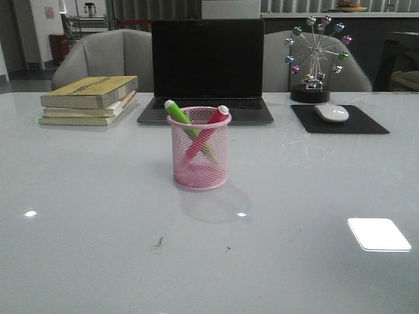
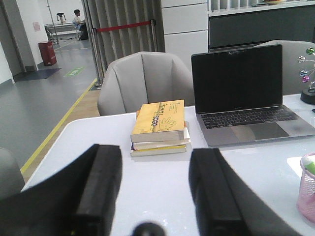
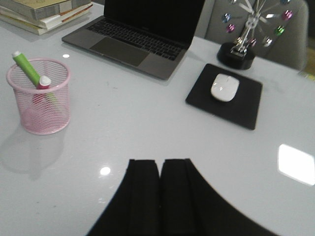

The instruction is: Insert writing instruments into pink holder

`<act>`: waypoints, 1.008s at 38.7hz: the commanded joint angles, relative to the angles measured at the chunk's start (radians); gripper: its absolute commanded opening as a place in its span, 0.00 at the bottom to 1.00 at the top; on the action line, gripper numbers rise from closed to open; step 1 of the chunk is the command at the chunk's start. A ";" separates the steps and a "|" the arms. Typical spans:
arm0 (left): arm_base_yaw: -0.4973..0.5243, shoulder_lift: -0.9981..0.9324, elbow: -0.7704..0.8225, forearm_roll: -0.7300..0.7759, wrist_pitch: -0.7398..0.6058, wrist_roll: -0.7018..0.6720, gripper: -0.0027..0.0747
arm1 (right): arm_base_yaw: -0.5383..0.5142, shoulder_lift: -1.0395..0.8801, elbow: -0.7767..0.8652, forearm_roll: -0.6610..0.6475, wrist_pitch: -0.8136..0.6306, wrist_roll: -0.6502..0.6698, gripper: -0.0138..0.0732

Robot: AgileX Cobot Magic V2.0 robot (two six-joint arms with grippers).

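Observation:
The pink holder [image 1: 199, 149] stands upright in the middle of the table. Both markers lean crossed inside it: the green marker [image 1: 182, 120] tips left, the pink marker [image 1: 212, 122] tips right, pale caps above the rim. The right wrist view shows the pink holder [image 3: 40, 101] with the green marker [image 3: 24, 67] and pink marker [image 3: 43, 82] far off to one side of my right gripper [image 3: 160, 164], which is shut and empty. My left gripper [image 2: 155, 157] is open and empty above bare table, with only an edge of the pink holder [image 2: 307, 189] showing. Neither gripper appears in the front view.
A stack of books [image 1: 88, 99] lies at the back left. An open laptop [image 1: 207, 72] sits behind the holder. A white mouse [image 1: 331, 112] rests on a black pad [image 1: 340, 121] at the back right, with a ball ornament [image 1: 316, 62] behind it. Grey chairs stand beyond the table.

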 commanded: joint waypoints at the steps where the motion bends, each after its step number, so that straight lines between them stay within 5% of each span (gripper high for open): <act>1: 0.004 0.003 -0.029 -0.010 -0.081 -0.001 0.53 | 0.000 -0.062 -0.027 -0.078 -0.112 0.001 0.19; 8: 0.004 0.003 -0.029 -0.010 -0.081 -0.001 0.53 | 0.000 -0.125 -0.027 -0.085 -0.208 0.001 0.19; 33: 0.004 0.003 -0.029 -0.010 -0.081 -0.001 0.53 | 0.000 -0.223 -0.027 0.202 -0.089 0.002 0.19; 39: 0.004 0.003 -0.029 -0.010 -0.081 -0.001 0.53 | 0.000 -0.224 -0.027 0.068 -0.089 0.150 0.19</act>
